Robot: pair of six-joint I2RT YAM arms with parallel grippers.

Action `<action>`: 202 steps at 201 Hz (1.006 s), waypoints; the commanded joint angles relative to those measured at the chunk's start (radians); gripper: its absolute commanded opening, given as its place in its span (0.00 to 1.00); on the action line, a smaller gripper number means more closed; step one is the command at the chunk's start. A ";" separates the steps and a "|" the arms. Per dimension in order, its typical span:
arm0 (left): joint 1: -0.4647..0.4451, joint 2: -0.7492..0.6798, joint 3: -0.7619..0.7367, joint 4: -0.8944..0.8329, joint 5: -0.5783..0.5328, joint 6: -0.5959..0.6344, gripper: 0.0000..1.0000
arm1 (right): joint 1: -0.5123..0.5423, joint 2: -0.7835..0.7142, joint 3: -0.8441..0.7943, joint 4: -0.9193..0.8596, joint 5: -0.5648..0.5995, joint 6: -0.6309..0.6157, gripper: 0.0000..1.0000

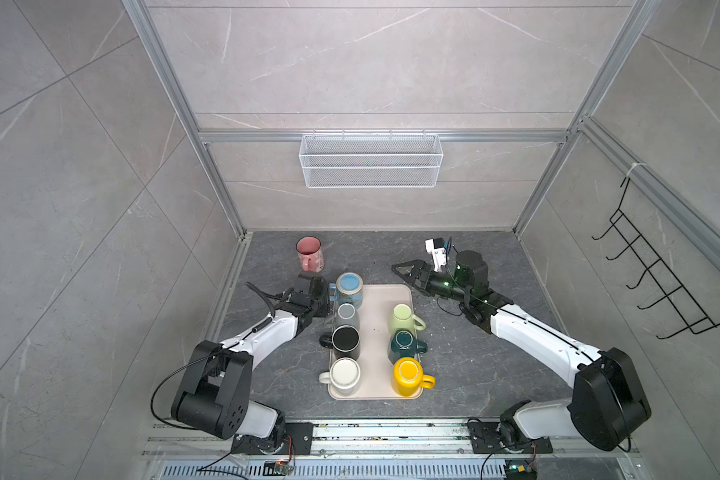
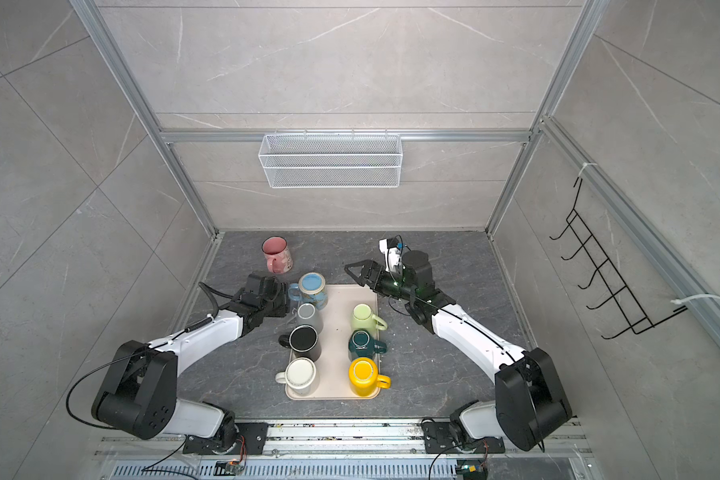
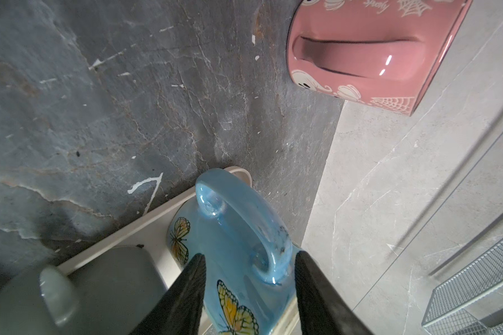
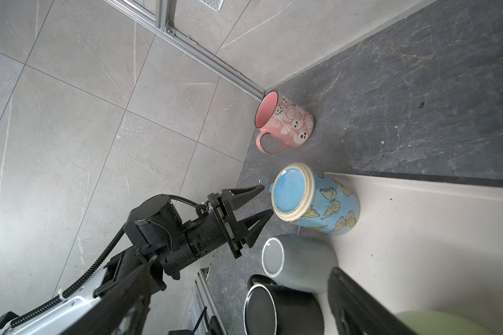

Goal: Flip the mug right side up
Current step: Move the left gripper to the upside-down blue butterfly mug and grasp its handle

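Closest to the lens, the left arm [image 1: 262, 334] rises at the front, folds at its black elbow and stretches its white forearm forward and inward, low over the dark stone bench [image 1: 283, 365]. Its wrist is tilted, and the left gripper [image 4: 267, 199] points down and inward at the beige tray [image 1: 385, 291]. That gripper is released: its fingers [image 3: 186, 290] stand apart, one on each side of the handle [image 3: 244, 208] of the blue butterfly mug [image 1: 349, 286], with a gap showing beside the handle. This mug stands upside down, base up, in the tray's far left corner, just beyond an inverted grey mug [image 1: 347, 316], its handle turned out towards the gripper. Behind it on the bench, a pink mug [image 1: 309, 253] stands upright. Further right, the right arm [image 1: 533, 338] reaches forward beside the tray, its right gripper [image 1: 402, 275] spread wide, gripping nothing, near the tray's far right corner and well apart from the blue butterfly mug.
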 commanded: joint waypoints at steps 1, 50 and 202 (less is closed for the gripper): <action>0.001 0.014 0.036 0.036 -0.010 -0.017 0.52 | -0.003 0.005 -0.011 0.033 -0.021 0.015 0.96; 0.001 0.069 0.050 0.086 0.003 -0.023 0.52 | -0.005 0.009 -0.011 0.038 -0.022 0.015 0.96; 0.002 0.066 0.026 0.180 -0.028 -0.023 0.61 | -0.015 0.015 -0.009 0.034 -0.023 0.012 0.96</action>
